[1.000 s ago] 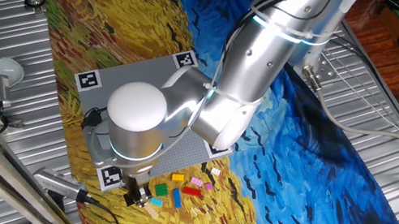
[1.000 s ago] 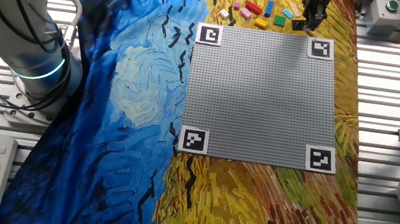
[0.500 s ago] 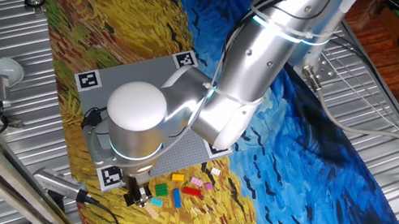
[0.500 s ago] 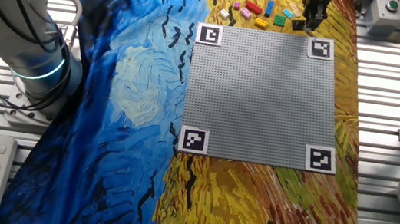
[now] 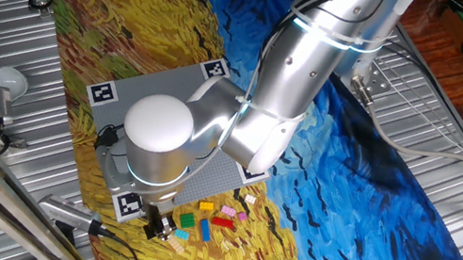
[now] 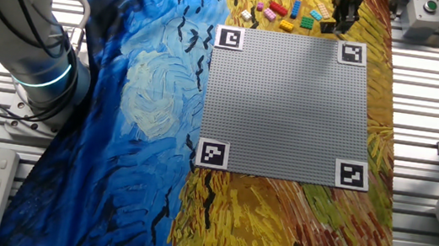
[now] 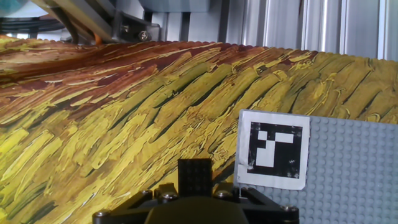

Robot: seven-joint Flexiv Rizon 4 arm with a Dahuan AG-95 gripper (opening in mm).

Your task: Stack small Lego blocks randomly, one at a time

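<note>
My gripper [image 5: 159, 224] is low over the yellow cloth beside the near corner of the grey baseplate [image 5: 158, 86], right next to the loose small Lego blocks. In the other fixed view the gripper [image 6: 343, 14] stands at the right end of that cluster. In the hand view a flat black studded block [image 7: 195, 177] stands upright between the jaws just above the hand body; the gripper looks shut on it. Loose blocks lie beside it: yellow [image 5: 205, 207], red [image 5: 223, 222], green [image 5: 188, 222], blue [image 5: 205, 231], pink [image 5: 241, 215] and tan [image 5: 177, 246].
The baseplate [image 6: 289, 107] has a black-and-white marker tag at each corner; one tag [image 7: 273, 149] is just beside the gripper. The silver arm [image 5: 286, 92] leans over the plate. Metal ribbed table edges surround the painted cloth.
</note>
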